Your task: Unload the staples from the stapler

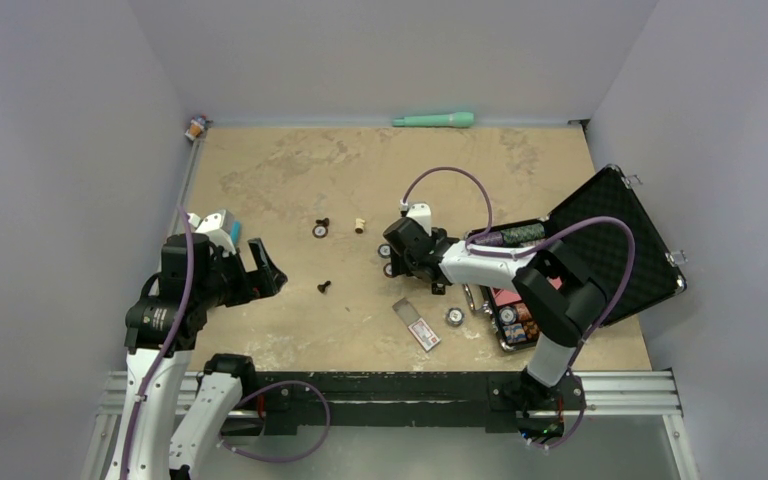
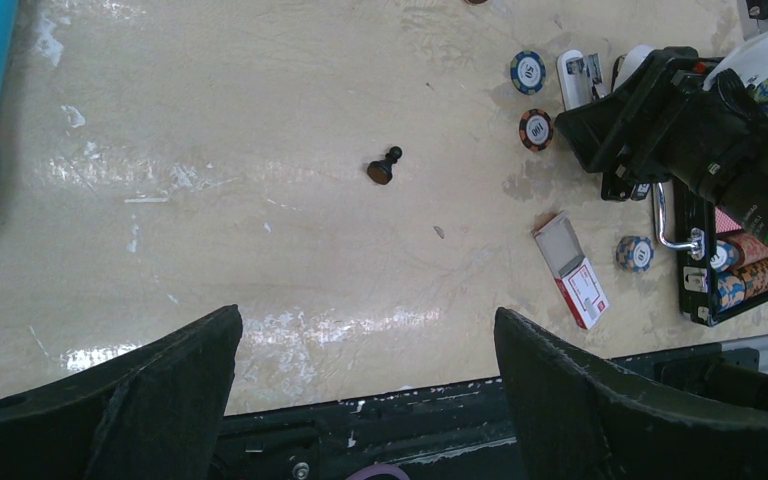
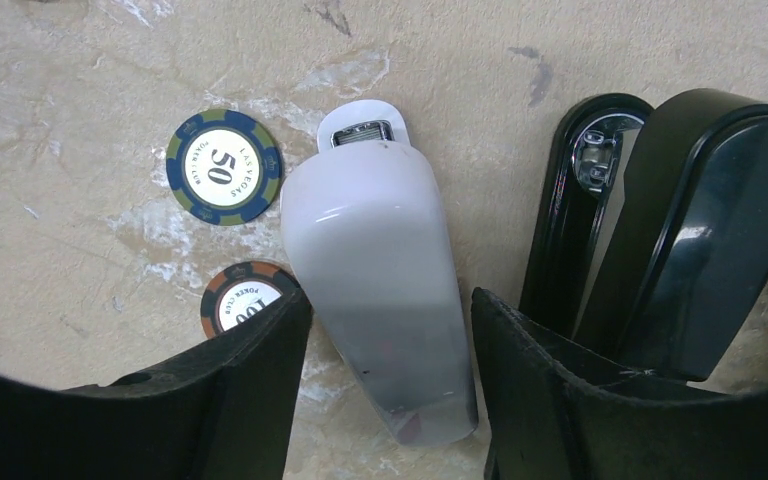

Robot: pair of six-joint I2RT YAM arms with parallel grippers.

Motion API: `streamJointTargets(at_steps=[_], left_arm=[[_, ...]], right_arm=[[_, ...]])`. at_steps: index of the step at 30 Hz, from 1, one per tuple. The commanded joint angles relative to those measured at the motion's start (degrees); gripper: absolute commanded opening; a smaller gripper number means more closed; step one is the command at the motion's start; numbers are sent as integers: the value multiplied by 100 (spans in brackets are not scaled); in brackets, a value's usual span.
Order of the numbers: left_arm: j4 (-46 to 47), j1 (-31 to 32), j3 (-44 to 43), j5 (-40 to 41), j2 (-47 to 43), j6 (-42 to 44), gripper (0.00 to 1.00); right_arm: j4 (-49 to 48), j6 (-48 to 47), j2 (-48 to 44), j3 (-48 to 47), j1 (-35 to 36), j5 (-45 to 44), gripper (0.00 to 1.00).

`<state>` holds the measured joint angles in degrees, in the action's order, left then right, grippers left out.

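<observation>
The black stapler (image 3: 710,220) lies on the table at the right of the right wrist view. Its top arm is swung a little off the slim base (image 3: 575,230), and silvery metal (image 3: 600,160) shows at the tip. My right gripper (image 3: 390,340) is not on it. Its open jaws straddle a white stapler just left of the black one, close to it on both sides. In the top view the right gripper (image 1: 397,250) sits low at mid-table. My left gripper (image 2: 365,340) (image 1: 265,265) hovers wide open and empty over bare table at the left.
Two poker chips (image 3: 224,166) (image 3: 245,300) lie beside the white stapler. A black chess pawn (image 2: 382,167), a red-and-white staple box (image 2: 572,270) and another chip (image 2: 635,252) lie nearby. An open black chip case (image 1: 600,250) stands at the right and a green torch (image 1: 434,120) lies by the back wall.
</observation>
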<state>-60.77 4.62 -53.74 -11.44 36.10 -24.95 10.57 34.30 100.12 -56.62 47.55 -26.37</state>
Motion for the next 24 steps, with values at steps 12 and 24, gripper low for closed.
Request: streamJointTargets(at_steps=[12,24], left_arm=[[189,-32,7,-74,12,-45,100],[186,-30,3,-54,11,-54,100]], right_arm=[[31,-40,52,-104,-35,-194,56],[128,86,111,-64,-1,-149,45]])
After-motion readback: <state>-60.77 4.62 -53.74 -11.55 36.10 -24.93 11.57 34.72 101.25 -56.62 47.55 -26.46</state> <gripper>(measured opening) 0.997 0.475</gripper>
